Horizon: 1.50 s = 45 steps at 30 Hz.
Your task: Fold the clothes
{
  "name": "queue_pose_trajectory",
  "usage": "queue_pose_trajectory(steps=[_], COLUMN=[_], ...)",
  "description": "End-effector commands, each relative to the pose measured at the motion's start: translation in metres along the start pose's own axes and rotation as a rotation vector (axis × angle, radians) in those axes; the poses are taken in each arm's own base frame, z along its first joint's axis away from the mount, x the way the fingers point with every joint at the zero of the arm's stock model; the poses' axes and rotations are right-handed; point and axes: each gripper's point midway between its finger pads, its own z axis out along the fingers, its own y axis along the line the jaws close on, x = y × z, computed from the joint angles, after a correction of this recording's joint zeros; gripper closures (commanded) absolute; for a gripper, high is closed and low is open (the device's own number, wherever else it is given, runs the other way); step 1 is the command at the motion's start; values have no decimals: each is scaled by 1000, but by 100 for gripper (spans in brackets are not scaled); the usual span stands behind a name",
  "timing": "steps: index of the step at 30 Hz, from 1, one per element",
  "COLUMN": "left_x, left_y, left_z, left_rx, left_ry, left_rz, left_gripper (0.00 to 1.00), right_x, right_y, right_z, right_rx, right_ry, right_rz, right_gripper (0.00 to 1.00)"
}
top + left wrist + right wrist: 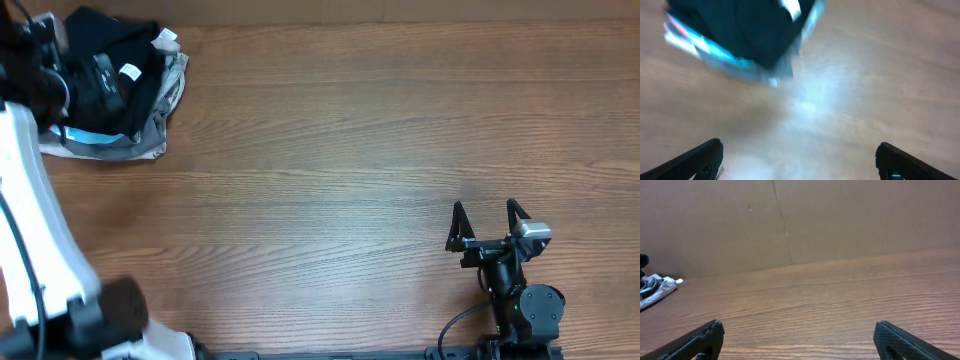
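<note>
A black shirt (115,60) with a small white tag lies bunched on top of a pile at the table's far left corner. In the blurred left wrist view the same black shirt (745,25) shows at the top left of the frame. My left gripper (800,160) hovers over bare wood just short of the pile, open, with nothing between its fingers; from overhead the left gripper (45,70) sits at the pile's left edge. My right gripper (485,207) rests near the front right, open and empty, and the right gripper (800,340) faces bare table.
Grey and white garments (120,145) lie under the black shirt, with a light blue edge showing. A corner of that grey cloth (657,290) appears far left in the right wrist view. A brown wall (800,220) backs the wooden table (350,150).
</note>
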Motion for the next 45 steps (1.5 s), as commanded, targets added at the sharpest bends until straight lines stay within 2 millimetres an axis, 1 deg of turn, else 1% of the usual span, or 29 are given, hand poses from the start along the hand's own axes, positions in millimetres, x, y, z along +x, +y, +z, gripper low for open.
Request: queue_pose_trajectory(steps=[1, 3, 7, 9, 11, 14, 16, 18, 24, 28, 34, 39, 45], left_x=[57, 84, 132, 144, 143, 133, 128, 128, 142, 156, 160, 172, 186], left_y=[-18, -23, -23, -22, -23, -31, -37, -40, -48, -54, -61, -63, -58], left_z=[-16, -17, -17, -15, -13, -9, -4, 2, 19, 26, 25, 32, 43], left_rx=[24, 32, 36, 44, 54, 107, 149, 173, 229, 264, 315, 337, 324], left_ry=[54, 87, 143, 129, 44, -126, -245, -349, -624, -748, -1006, -1093, -1118], left_rz=[20, 37, 44, 42, 57, 94, 123, 150, 233, 275, 329, 351, 341], left_gripper=[0, 0, 0, 0, 0, 0, 0, 0, 0, 0, 0, 0, 0], right_x=[1, 1, 1, 1, 1, 1, 1, 1, 1, 1, 1, 1, 1], right_y=[-2, -2, -2, -2, -2, -2, -2, -2, -2, -2, -2, -2, -2], right_z=[0, 0, 0, 0, 0, 0, 0, 0, 0, 0, 0, 0, 0], right_rx=[8, 8, 8, 8, 8, 8, 8, 8, 8, 8, 8, 8, 8], right_ry=[-7, -7, -7, -7, -7, -7, -7, -7, -7, -7, -7, -7, -7], right_rz=[-3, -3, -3, -3, -3, -3, -3, -3, -3, -3, -3, -3, -3], right_gripper=[0, 0, 0, 0, 0, 0, 0, 0, 0, 0, 0, 0, 0])
